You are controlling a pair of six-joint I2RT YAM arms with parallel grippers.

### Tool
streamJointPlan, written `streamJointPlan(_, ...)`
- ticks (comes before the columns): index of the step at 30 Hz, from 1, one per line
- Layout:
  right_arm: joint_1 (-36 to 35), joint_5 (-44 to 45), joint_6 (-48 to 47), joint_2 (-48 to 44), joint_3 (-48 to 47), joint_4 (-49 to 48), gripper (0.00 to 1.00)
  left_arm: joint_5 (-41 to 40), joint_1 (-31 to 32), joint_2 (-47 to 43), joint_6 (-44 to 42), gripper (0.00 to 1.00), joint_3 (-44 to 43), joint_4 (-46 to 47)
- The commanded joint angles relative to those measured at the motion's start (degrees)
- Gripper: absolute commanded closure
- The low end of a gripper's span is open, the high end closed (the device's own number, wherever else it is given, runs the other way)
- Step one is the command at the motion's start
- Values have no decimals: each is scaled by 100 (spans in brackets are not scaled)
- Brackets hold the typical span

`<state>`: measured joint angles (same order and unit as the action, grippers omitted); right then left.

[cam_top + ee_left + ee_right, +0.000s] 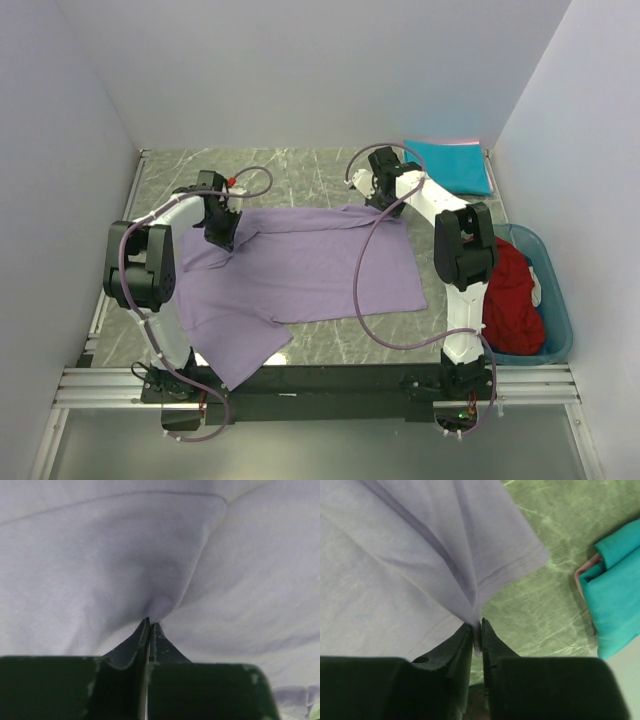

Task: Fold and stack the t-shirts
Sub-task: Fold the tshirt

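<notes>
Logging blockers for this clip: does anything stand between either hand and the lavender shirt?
Nothing visible does. The left hand and the right hand each pinch the lavender shirt, the right near its far edge and the left further in, with fabric between the closed fingers.

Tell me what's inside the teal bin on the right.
A crumpled dark red t-shirt fills the teal bin, with a sliver of something white beside it. Anything beneath the shirt is covered, and the right arm hides its left edge.

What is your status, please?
Left gripper shut on large lavender fabric t-shirt. Right gripper shut on same shirt. Right arm's cable loops over it.
</notes>
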<state>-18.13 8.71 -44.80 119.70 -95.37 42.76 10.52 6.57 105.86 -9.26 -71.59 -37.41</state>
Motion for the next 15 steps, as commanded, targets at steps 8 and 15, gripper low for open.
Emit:
streamJointPlan(8, -6, 263, -117, -280, -447, -330, 100, 370, -366, -575, -129, 100, -733, -555)
streamJointPlan(15, 11, 263, -416, -755, 78, -391, 100, 626, -631, -663, -471, 100, -980, -1163)
